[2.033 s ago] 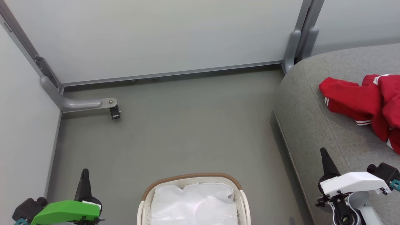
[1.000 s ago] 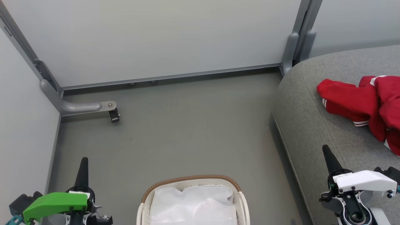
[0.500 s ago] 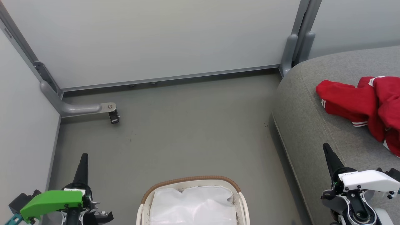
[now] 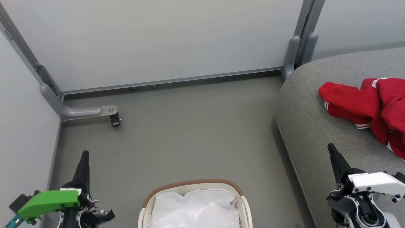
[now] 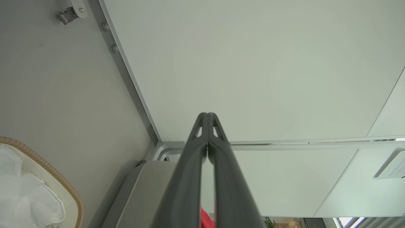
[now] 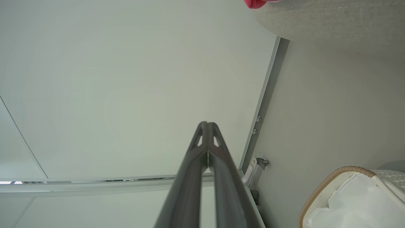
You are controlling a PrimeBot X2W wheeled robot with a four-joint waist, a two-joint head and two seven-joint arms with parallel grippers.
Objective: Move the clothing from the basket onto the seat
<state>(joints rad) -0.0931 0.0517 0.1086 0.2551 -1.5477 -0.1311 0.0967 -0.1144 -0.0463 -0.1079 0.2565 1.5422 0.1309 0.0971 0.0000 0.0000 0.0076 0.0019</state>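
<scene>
basket (image 4: 193, 185) holding white liner (image 4: 194, 210), clothing (image 4: 364, 104) on seat (image 4: 316, 126)

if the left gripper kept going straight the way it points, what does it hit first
Probably the pale wall panel: the shut left gripper aims at it, nothing between in its wrist view, though depth is unclear.

The clothing (image 4: 364, 104) runs off the right edge of the head view, its far part on the seat (image 4: 316, 133) unseen, and the bottom edge cuts off the near part of the basket (image 4: 193, 181). In the left wrist view the red fabric is mostly hidden behind the fingers (image 5: 186, 177) of the left gripper (image 5: 207, 114); in the right wrist view the top edge cuts it.
</scene>
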